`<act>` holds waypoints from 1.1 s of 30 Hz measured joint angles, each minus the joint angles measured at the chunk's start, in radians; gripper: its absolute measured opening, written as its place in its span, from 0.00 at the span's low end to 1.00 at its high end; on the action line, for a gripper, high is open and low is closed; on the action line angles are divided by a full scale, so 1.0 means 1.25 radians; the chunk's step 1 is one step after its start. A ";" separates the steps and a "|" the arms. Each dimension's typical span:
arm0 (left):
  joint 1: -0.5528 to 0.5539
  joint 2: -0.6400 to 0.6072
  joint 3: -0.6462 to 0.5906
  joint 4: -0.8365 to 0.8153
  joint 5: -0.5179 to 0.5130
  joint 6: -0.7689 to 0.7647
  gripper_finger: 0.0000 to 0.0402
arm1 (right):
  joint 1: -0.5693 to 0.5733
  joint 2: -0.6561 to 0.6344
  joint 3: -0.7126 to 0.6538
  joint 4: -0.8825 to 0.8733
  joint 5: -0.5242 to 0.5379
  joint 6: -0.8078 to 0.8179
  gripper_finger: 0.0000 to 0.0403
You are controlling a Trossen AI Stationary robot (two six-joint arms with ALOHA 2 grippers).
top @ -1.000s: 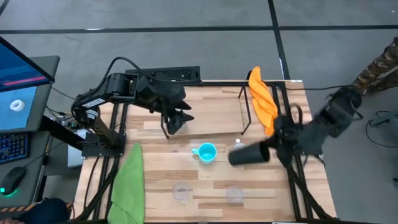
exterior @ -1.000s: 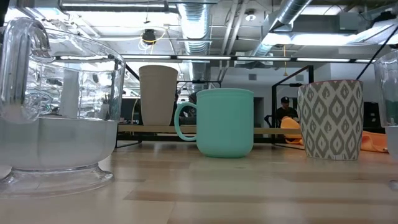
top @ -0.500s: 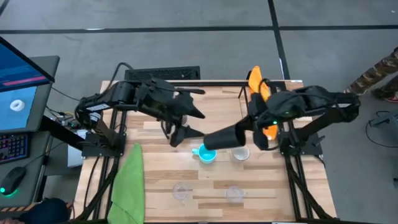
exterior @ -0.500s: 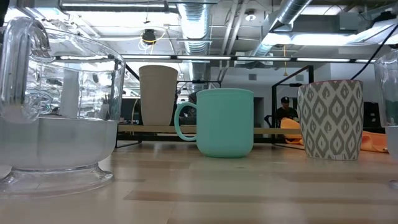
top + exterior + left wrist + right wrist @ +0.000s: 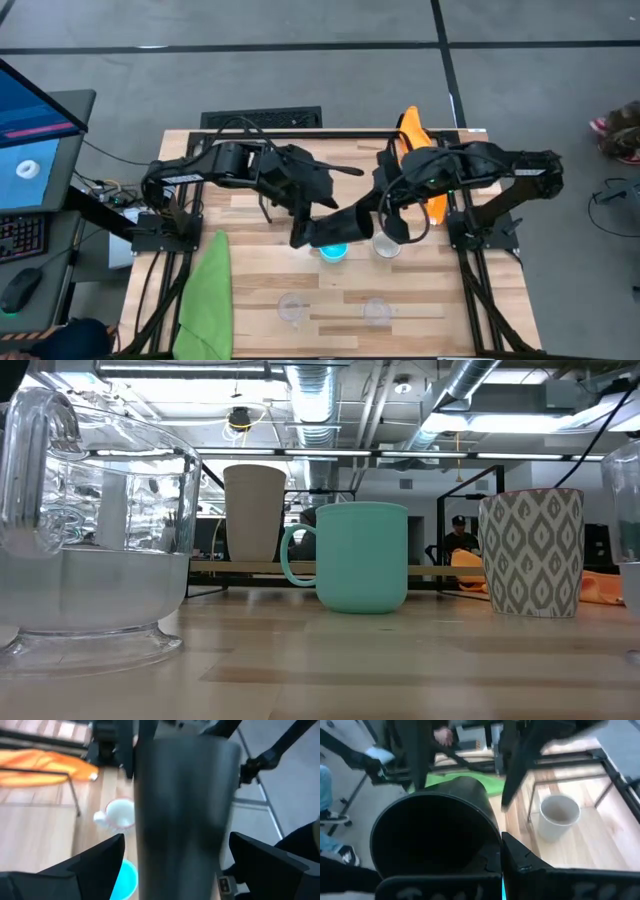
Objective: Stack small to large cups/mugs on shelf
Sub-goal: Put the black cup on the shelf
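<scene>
A black cup [image 5: 345, 225] lies on its side in the air over the blue mug [image 5: 331, 251], with my right gripper [image 5: 380, 215] shut on its mouth end. My left gripper [image 5: 177, 845] is open, one finger on either side of the cup's bottom end [image 5: 185, 810]; whether they touch it I cannot tell. The patterned white mug [image 5: 386, 246] stands on the table beside the blue one. A grey-beige cup [image 5: 253, 510] stands on the shelf [image 5: 350, 175]. Two clear glasses [image 5: 292, 308] [image 5: 377, 312] stand near the front edge. My right gripper holds the black cup by the wall at its rim [image 5: 492, 852]. One finger [image 5: 520, 862] shows outside the wall; the other is lost in the dark of the mouth. The fingers come slanting down from the table's right. The cup is lifted clear, lying nearly level, its bottom toward the left arm.
A green cloth [image 5: 205, 295] hangs over the table's near left side, and an orange cloth [image 5: 422, 165] drapes over the table's frame rail, right of the shelf. Both arms cross above the table's middle. A monitor and keyboard stand off the left edge.
My right gripper has carried the black cup from right of the table's middle to the middle, over the blue mug, rolling its wrist on the way. My left gripper has left the shelf, moved toward the near edge and the cup, and spread its fingers wider around the cup's bottom end.
</scene>
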 joint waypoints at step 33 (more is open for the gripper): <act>0.001 0.044 -0.001 -0.010 0.055 0.032 0.70 | -0.016 0.005 -0.002 0.058 -0.029 -0.034 0.10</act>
